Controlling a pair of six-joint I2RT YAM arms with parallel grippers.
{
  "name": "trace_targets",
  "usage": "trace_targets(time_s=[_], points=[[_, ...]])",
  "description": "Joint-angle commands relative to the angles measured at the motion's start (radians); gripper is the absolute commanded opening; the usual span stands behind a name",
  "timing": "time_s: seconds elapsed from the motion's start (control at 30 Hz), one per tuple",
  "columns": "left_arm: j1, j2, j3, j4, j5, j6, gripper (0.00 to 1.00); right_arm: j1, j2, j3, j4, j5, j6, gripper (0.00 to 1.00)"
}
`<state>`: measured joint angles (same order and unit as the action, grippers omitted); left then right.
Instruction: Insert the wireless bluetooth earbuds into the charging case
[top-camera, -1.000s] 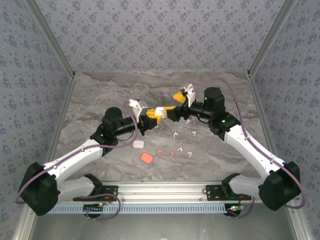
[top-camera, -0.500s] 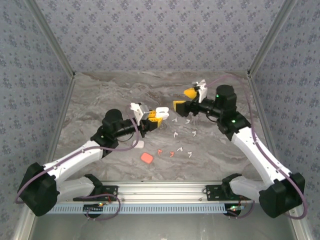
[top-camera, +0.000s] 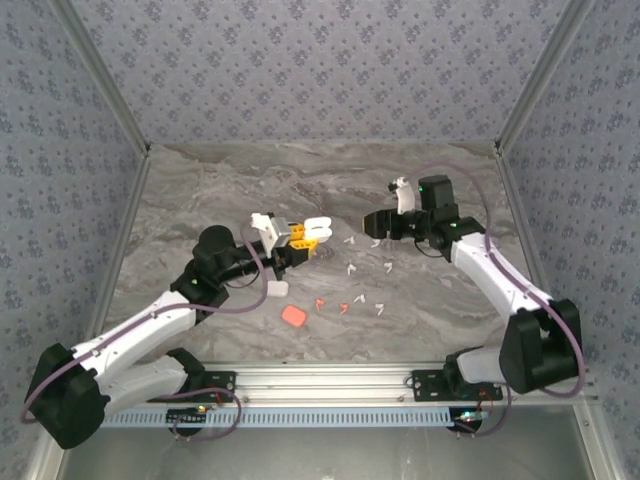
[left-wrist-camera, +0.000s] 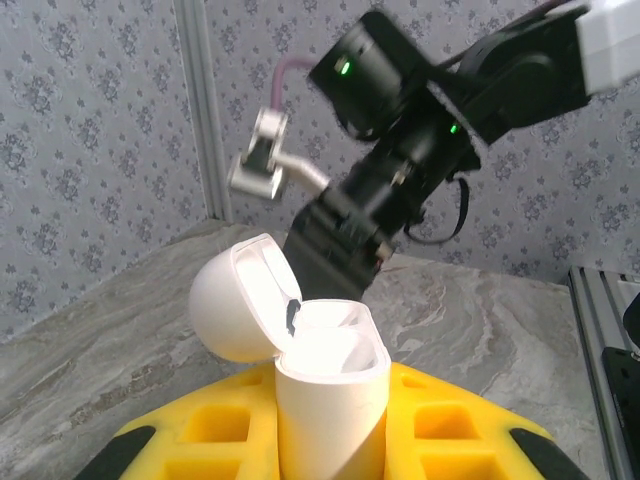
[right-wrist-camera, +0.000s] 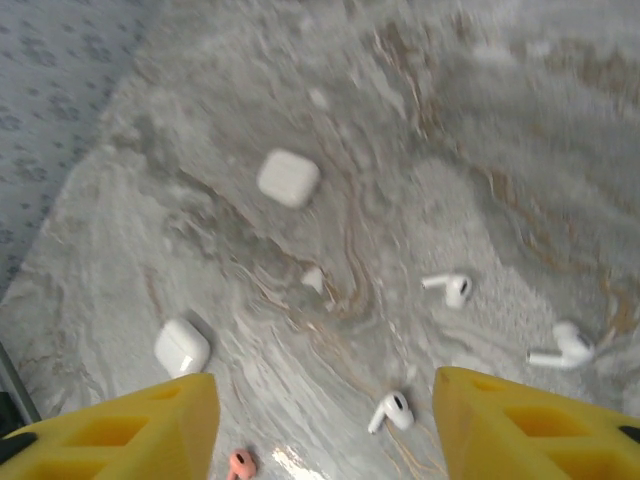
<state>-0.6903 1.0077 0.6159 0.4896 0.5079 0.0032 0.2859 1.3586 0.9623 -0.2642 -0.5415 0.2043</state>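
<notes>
My left gripper (top-camera: 297, 236) (left-wrist-camera: 330, 445) is shut on a white charging case (top-camera: 318, 228) (left-wrist-camera: 330, 390), held upright above the table between its yellow fingers (left-wrist-camera: 190, 440). The case lid (left-wrist-camera: 238, 300) is swung open; its glaring white inside hides what it holds. To its right, my right gripper (top-camera: 375, 222) (right-wrist-camera: 325, 440) hangs open over the table with nothing between its yellow fingertips (right-wrist-camera: 130, 430). White earbuds (top-camera: 350, 268) (right-wrist-camera: 450, 289) (right-wrist-camera: 390, 410) and orange-red earbuds (top-camera: 320, 302) (right-wrist-camera: 240, 463) lie scattered on the marble below and in front of it.
A shut white case (top-camera: 277, 289) (right-wrist-camera: 181, 347) and an orange-red case (top-camera: 293, 316) lie near the front middle. Another white case (right-wrist-camera: 288, 178) lies further off in the right wrist view. Patterned walls (top-camera: 60, 200) enclose the table; a metal rail (top-camera: 320, 380) runs along the front.
My right gripper has drawn back to the right, away from the held case, and tipped down toward the table. My left gripper has barely moved the open case.
</notes>
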Motion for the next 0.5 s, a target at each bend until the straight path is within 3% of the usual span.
trace_targets(time_s=[0.0, 0.27, 0.47], points=[[-0.005, -0.018, -0.003, 0.002, 0.011, 0.012, 0.00, 0.025, 0.077, 0.004, 0.009, 0.050, 0.007, 0.57], [-0.006, -0.016, 0.009, -0.011, 0.012, 0.001, 0.00, 0.067, 0.369, 0.144, 0.002, 0.135, -0.002, 0.47], [-0.007, -0.023, 0.011, -0.025, 0.006, -0.002, 0.00, 0.108, 0.505, 0.222, -0.001, 0.231, 0.023, 0.44]])
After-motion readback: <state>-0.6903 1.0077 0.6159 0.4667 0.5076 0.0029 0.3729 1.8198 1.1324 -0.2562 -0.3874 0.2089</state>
